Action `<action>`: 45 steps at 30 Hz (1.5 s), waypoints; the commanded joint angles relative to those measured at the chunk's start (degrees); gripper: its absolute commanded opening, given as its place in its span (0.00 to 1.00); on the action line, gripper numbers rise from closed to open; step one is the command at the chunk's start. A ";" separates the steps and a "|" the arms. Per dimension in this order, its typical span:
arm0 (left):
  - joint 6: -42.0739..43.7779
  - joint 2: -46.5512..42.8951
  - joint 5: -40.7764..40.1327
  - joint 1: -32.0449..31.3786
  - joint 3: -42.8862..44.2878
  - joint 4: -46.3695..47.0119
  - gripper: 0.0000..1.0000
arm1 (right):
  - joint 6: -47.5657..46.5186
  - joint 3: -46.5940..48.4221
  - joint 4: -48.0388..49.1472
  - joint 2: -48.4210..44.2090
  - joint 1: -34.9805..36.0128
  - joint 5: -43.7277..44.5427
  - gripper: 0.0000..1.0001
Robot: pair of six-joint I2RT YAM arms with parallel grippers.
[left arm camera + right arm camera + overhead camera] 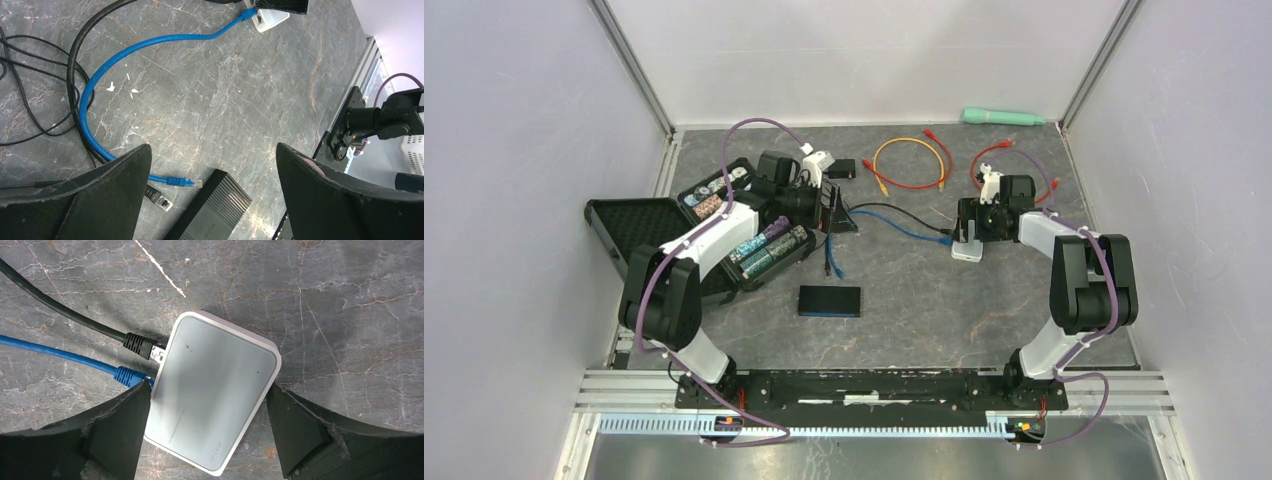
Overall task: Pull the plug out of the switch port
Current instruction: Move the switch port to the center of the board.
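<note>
Right of the bench's [924, 310] middle, the right hand [207, 392] straddles the light switch [220, 410], perhaps clamping it, left hand [212, 150] spread; take the blue plug [127, 376] by its stiff boot, not the limp cable [60, 354].

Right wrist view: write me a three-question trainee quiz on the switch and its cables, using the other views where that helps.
1. True or false: the blue cable and the black cable are both plugged into the switch.
2. The switch lies between the fingers of: A the left tool; B the right tool; C neither.
3. In the left wrist view, where is the blue cable's free plug?

Key: 1 true. 2 B. 3 It lies loose on the table, near the black box.
</note>
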 commanded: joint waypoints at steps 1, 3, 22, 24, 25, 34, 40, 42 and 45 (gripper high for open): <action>-3.18 0.59 1.30 -1.57 -1.11 5.02 1.00 | -0.93 -2.32 0.10 0.18 0.30 0.98 0.84; -4.84 1.40 1.19 -3.38 -2.77 7.71 1.00 | -0.96 -4.57 1.05 -1.82 0.22 0.75 0.80; -11.02 17.60 1.14 -21.39 12.37 14.02 0.88 | -16.53 -23.53 3.80 -24.43 -0.23 -9.90 0.65; -10.67 19.32 1.44 -22.42 14.03 13.59 0.88 | -18.45 -23.22 3.16 -24.66 -0.40 -10.28 0.65; -11.53 20.42 1.65 -22.65 15.05 13.59 0.88 | -19.25 -23.10 3.01 -24.71 -0.36 -10.56 0.66; -14.15 29.97 -0.07 -25.30 21.35 13.59 0.84 | -27.72 -20.98 -1.64 -22.62 -8.41 -18.41 0.87; -17.52 35.51 -0.15 -26.00 25.63 13.65 0.86 | -31.15 -20.02 -6.48 -23.54 -10.95 -22.26 0.98; -18.40 36.99 0.08 -26.09 27.15 13.61 0.86 | -31.43 -19.75 -7.23 -24.24 -11.12 -21.87 0.98; -19.41 38.69 0.50 -26.59 28.82 13.59 0.85 | -31.23 -18.65 -8.53 -25.13 -11.11 -21.04 0.98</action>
